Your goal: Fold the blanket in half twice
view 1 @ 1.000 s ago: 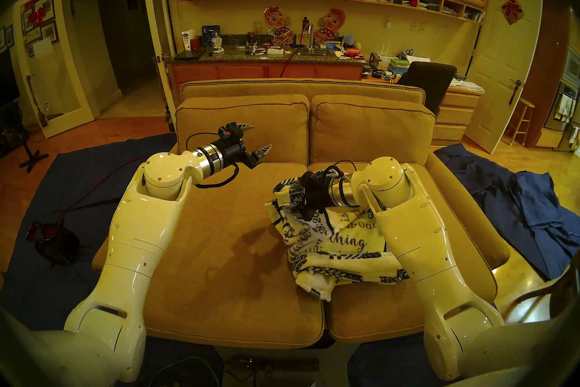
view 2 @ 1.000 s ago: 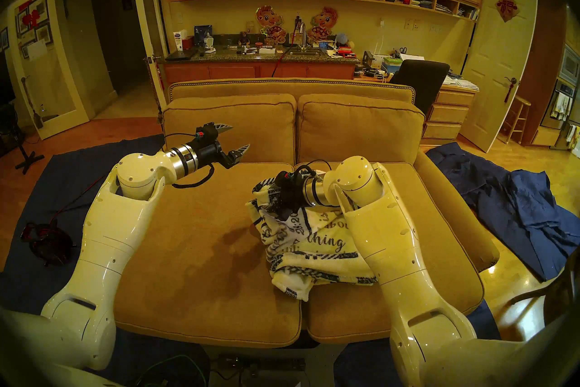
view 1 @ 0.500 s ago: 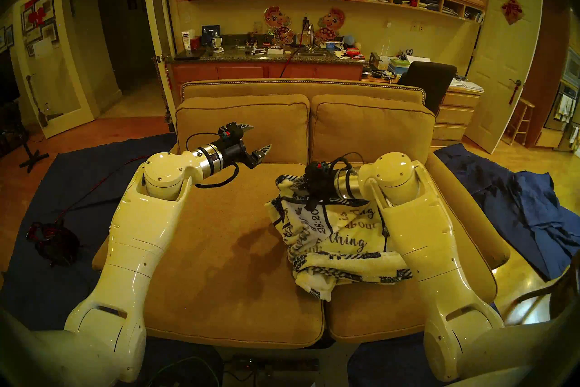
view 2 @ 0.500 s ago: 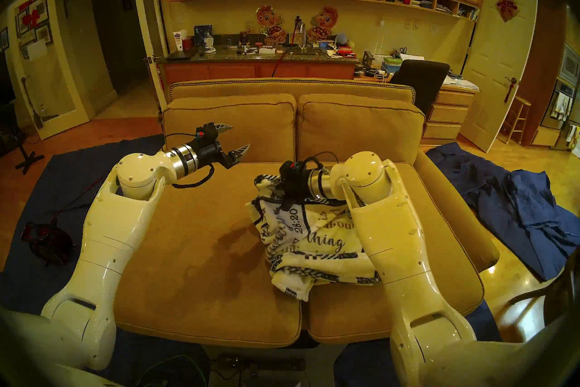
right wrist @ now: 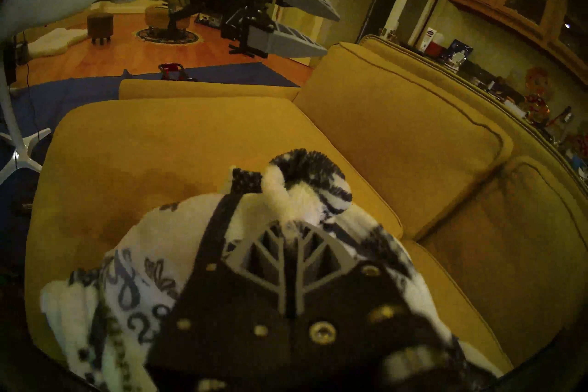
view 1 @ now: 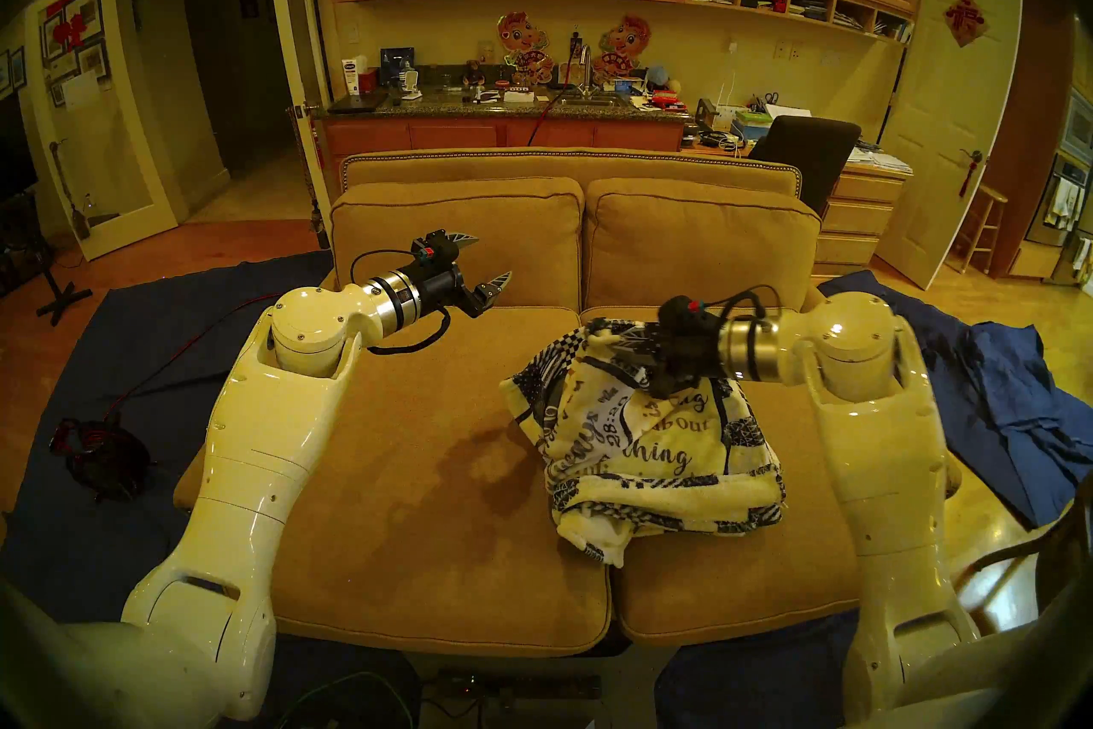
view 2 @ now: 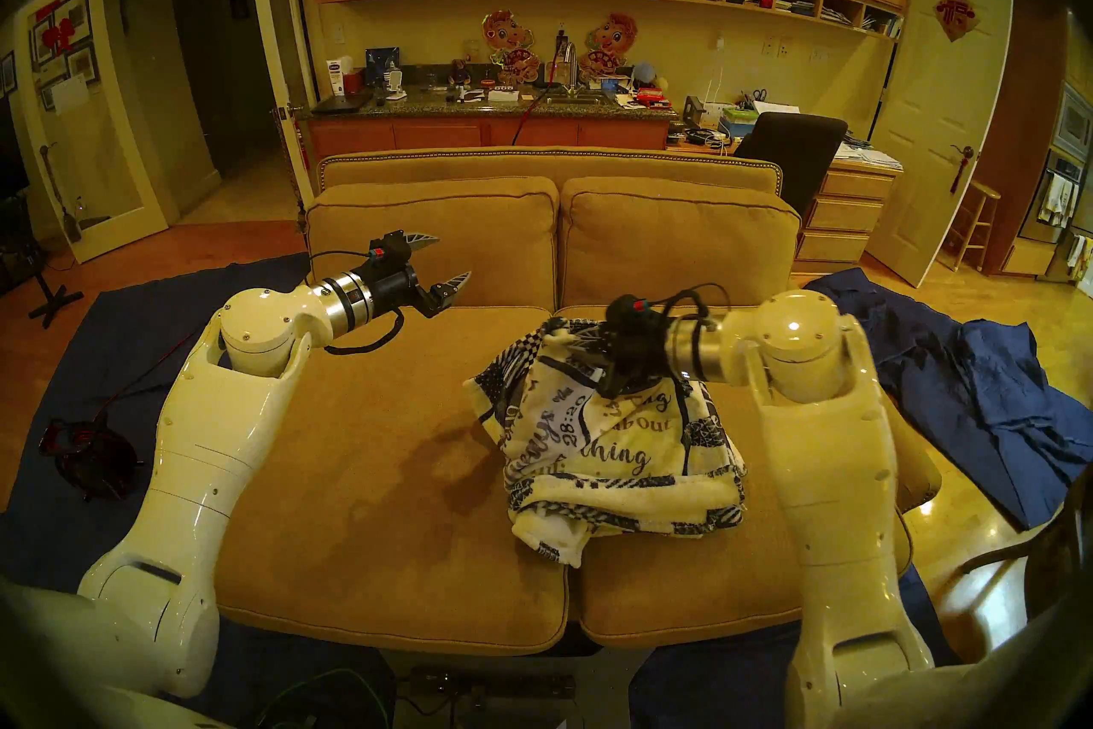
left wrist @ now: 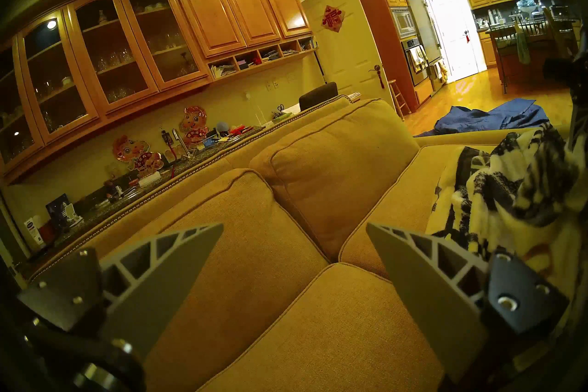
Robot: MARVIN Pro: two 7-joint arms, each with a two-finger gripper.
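The cream-and-navy blanket [view 1: 650,450] lies in a crumpled heap on the sofa's right seat cushion, text side up. It also shows in the other head view [view 2: 615,455] and in the left wrist view [left wrist: 509,191]. My right gripper [view 1: 621,346] [view 2: 579,349] is shut on a bunched patterned edge at the heap's far top and holds it lifted. In the right wrist view the shut fingers [right wrist: 270,251] pinch the blanket [right wrist: 305,191]. My left gripper [view 1: 491,257] [view 2: 454,256] [left wrist: 295,224] is open and empty above the left seat cushion, well apart from the blanket.
The tan sofa [view 1: 443,473] has two back cushions [view 1: 455,242] behind the seat. Plain dark blue cloths lie on the floor to the right [view 1: 976,402] and the left [view 1: 118,355]. A red cable bundle [view 1: 100,450] lies left. A wooden chair [view 1: 1035,550] stands at the right.
My right arm has swung out to the right and risen, pulling the gripped blanket edge up and right and uncovering more of the heap. The left arm has not moved.
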